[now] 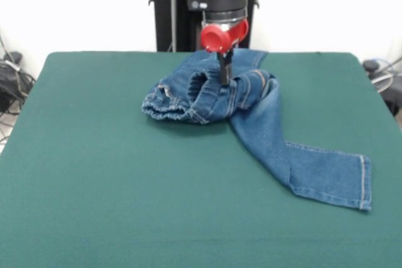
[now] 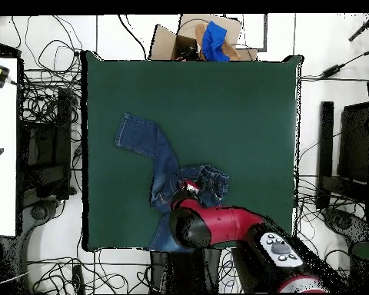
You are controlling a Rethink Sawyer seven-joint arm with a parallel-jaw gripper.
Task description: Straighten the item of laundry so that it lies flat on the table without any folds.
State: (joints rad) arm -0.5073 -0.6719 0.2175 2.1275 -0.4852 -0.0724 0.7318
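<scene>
The job looks barely half done, I'd say. One leg of the small denim jeans [image 1: 270,136] runs out fairly flat across the green table [image 1: 94,174], ending in a hemmed cuff toward four o'clock in the front view, though it kinks partway along. The rest is a heap: the waist end is bunched up and doubled over toward nine o'clock of the heap, its elastic band gaping open, and the other leg runs back behind it toward the far edge. All of that would need pulling out and smoothing before the jeans lie flat.

The gripper [image 1: 224,73] comes straight down into the top of the heap, its dark fingers buried among the folds just below a red wrist fitting. Whether they are pinching the cloth or merely pressed into it, I cannot tell.

The denim is mid-blue, soft and thick enough to hold rounded folds, with paler stitching along the seams. The table cover is a plain matte felt-like cloth, smooth and unwrinkled, much wider than the garment. From overhead the jeans [image 2: 153,157] sit toward six o'clock of the table, the flat leg reaching to ten o'clock
</scene>
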